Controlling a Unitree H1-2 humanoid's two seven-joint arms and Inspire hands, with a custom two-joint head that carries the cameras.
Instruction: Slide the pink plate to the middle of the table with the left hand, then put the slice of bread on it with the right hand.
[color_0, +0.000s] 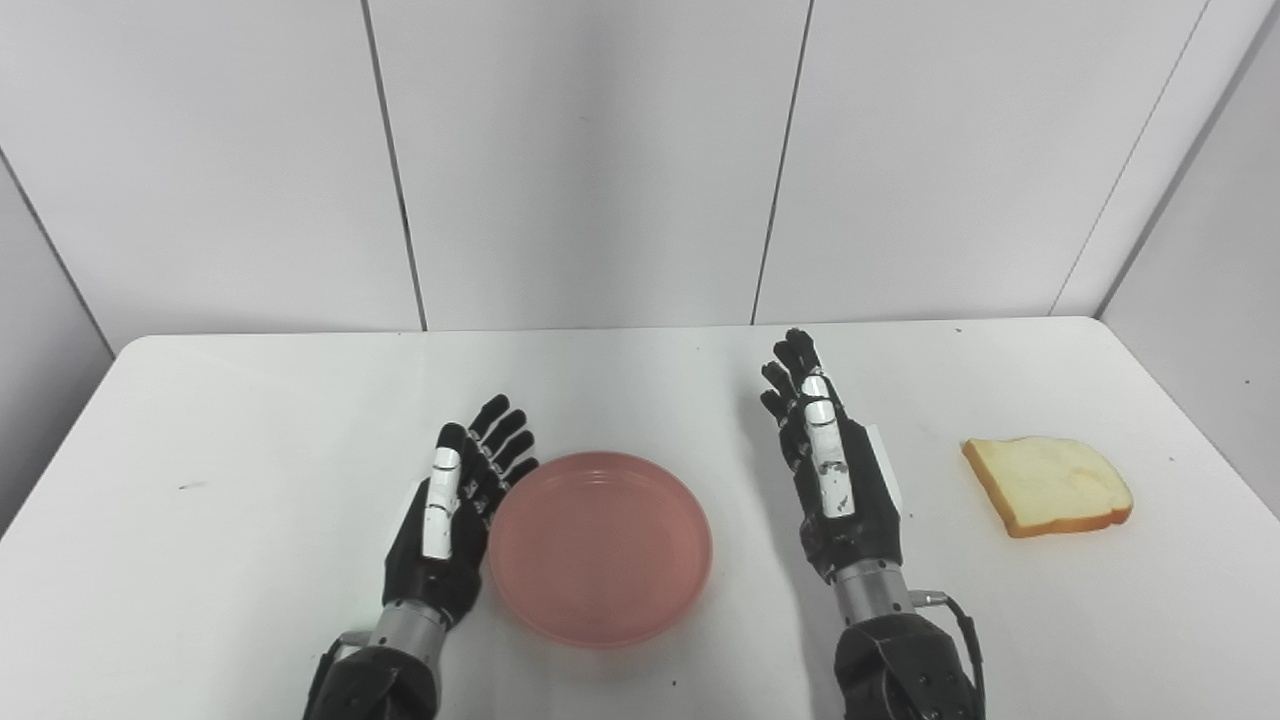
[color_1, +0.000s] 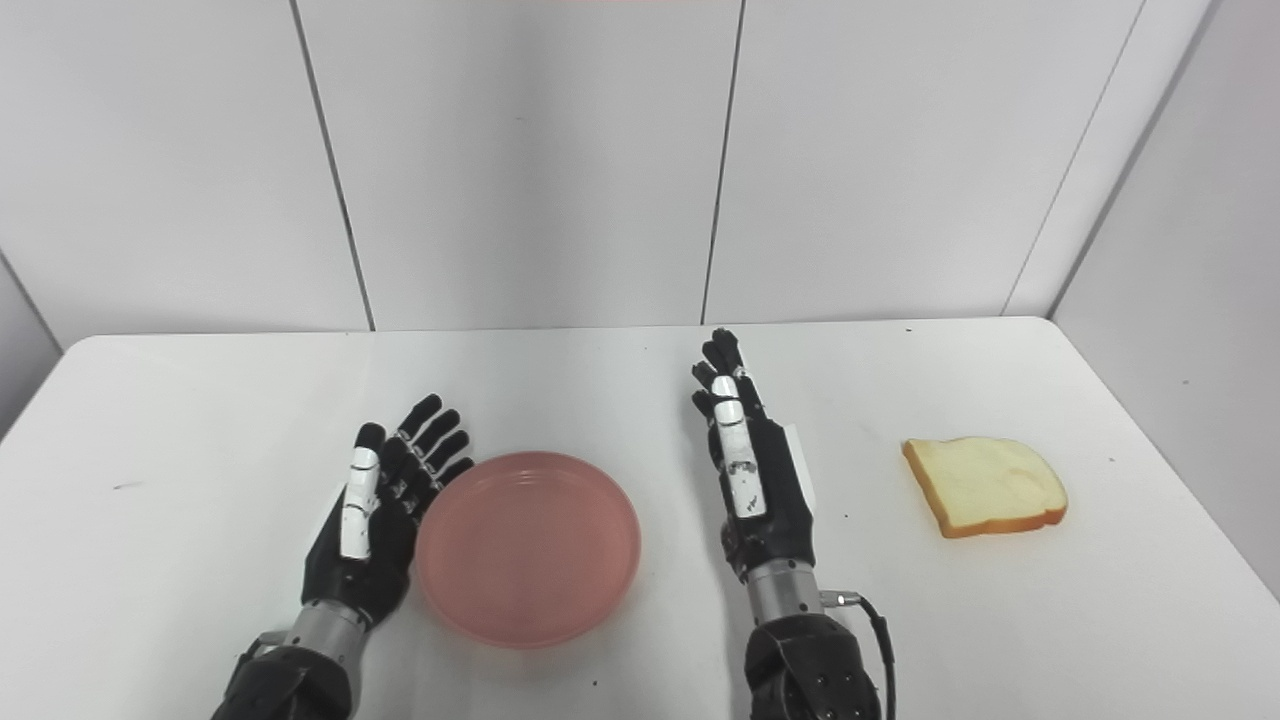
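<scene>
A round pink plate (color_0: 600, 545) lies empty on the white table (color_0: 250, 420), near the front and about midway across. My left hand (color_0: 455, 515) is open beside the plate's left rim, fingers straight, palm turned toward it, touching or nearly touching the rim. My right hand (color_0: 830, 465) is open too, standing on edge to the right of the plate with a clear gap between them. A slice of bread (color_0: 1047, 483) with a brown crust lies flat far to the right, well apart from the right hand.
White wall panels (color_0: 600, 160) rise behind the table's far edge. The table's right edge runs close to the bread. Small dark specks mark the tabletop.
</scene>
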